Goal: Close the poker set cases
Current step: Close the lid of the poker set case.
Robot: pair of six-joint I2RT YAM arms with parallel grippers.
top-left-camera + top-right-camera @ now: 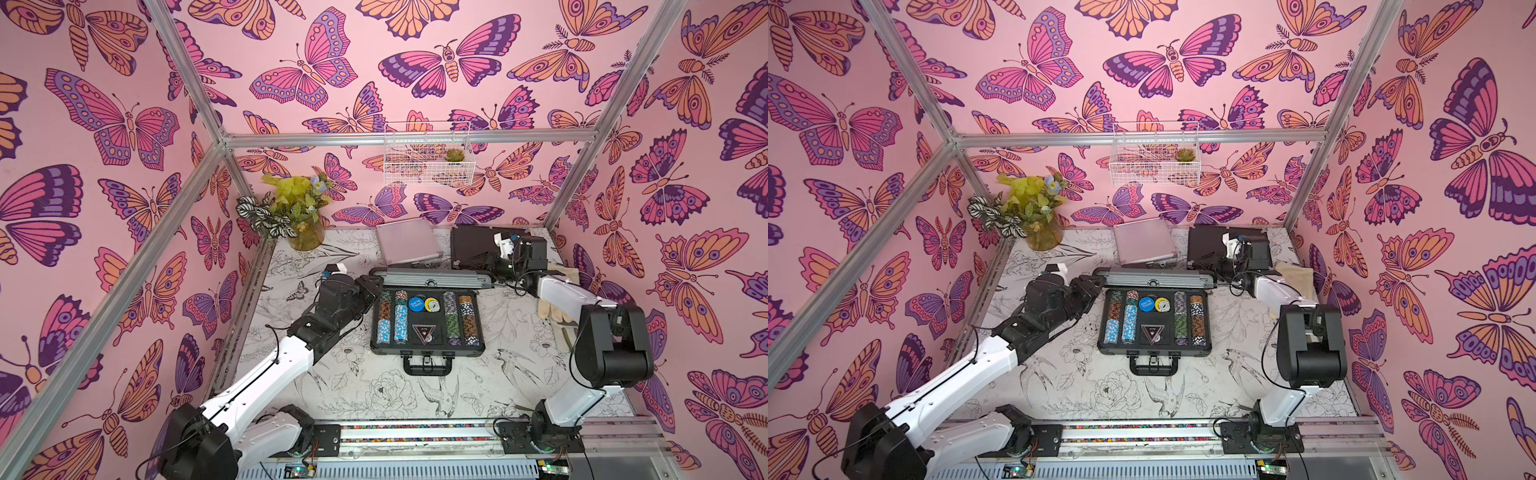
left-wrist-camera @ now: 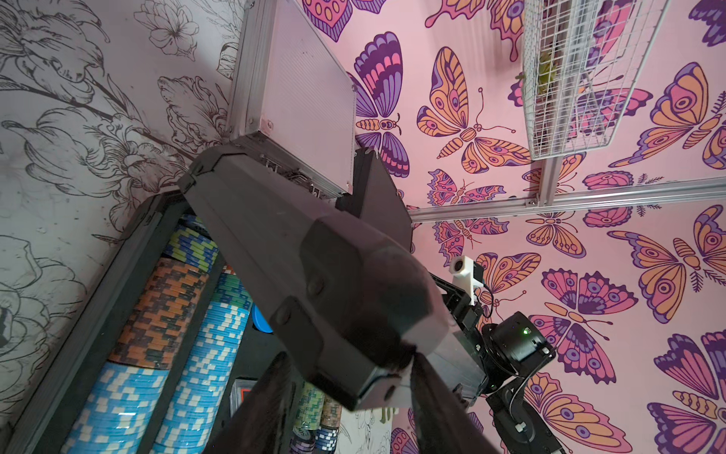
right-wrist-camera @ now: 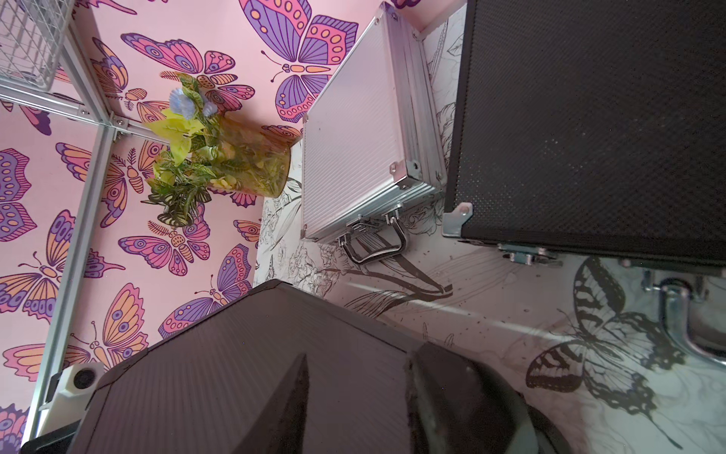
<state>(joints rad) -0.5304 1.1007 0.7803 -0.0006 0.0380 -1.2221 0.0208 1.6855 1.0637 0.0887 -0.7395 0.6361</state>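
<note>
Floral table (image 1: 374, 395), ribbed case (image 1: 432, 277) seemingly half-open.

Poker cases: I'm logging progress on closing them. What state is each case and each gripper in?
dark-grey ribbed case: open, lid standing upright, chips showing.
small silver case: closed.
black case: closed.
left gripper: fingers either side of the lid's end; grip unclear.
right gripper: at the lid's opposite end; grip unclear.

The left pincer (image 2: 351, 355) straddles a corner of the raised dark-grey ribbed plastic case lid (image 2: 275, 243); stacked poker chips (image 2: 157, 314) lie beneath, a silver aluminium case (image 2: 302, 90) beyond.
</note>
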